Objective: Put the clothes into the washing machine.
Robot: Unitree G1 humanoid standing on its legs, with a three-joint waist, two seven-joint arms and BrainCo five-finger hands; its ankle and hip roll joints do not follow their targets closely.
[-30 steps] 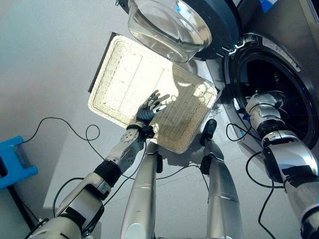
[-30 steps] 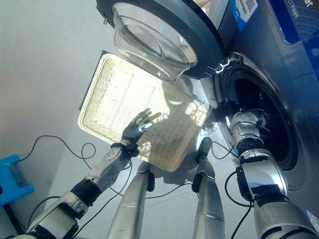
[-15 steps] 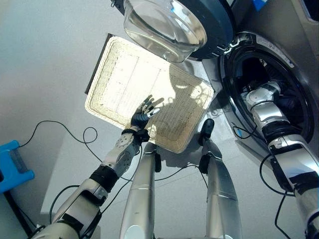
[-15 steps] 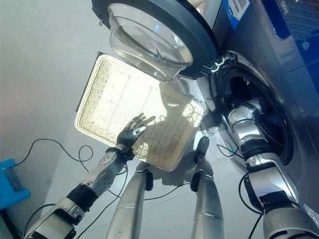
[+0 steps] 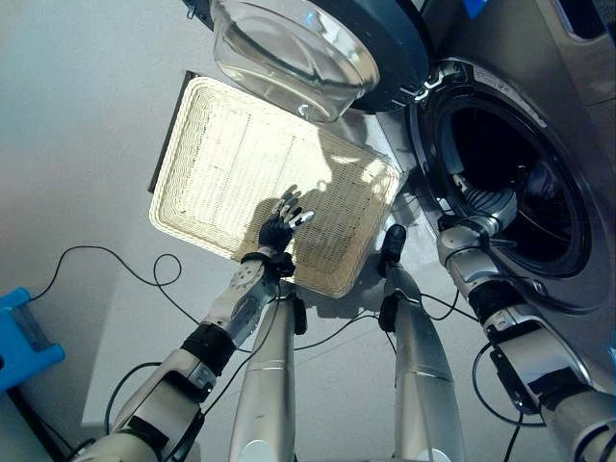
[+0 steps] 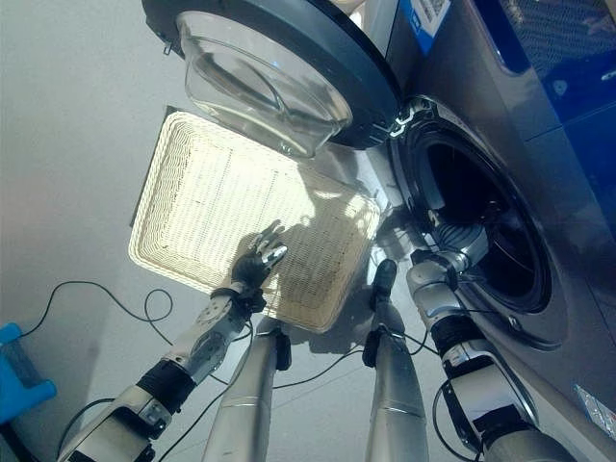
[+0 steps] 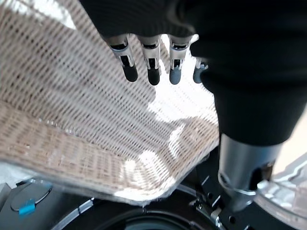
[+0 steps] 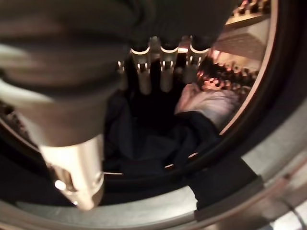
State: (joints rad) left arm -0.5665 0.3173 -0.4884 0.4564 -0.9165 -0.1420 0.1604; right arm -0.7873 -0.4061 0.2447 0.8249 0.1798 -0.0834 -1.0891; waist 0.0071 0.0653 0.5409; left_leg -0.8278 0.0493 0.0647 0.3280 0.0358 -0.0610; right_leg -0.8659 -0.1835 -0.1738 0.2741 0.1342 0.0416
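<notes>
My right hand (image 8: 158, 72), fingers straight, holds nothing at the washing machine (image 6: 539, 192) mouth. Clothes (image 8: 206, 103) lie inside the drum: soft, light, best bunched. Left hand (image 5: 281, 226) relaxed over the basket (image 5: 221, 154).

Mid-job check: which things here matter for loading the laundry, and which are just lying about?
Job:
washing machine with open door
clothes in the drum
wicker basket, bare inside
left hand over basket
right hand at the drum mouth, fingers straight

Lying about:
blue box on floor
</notes>
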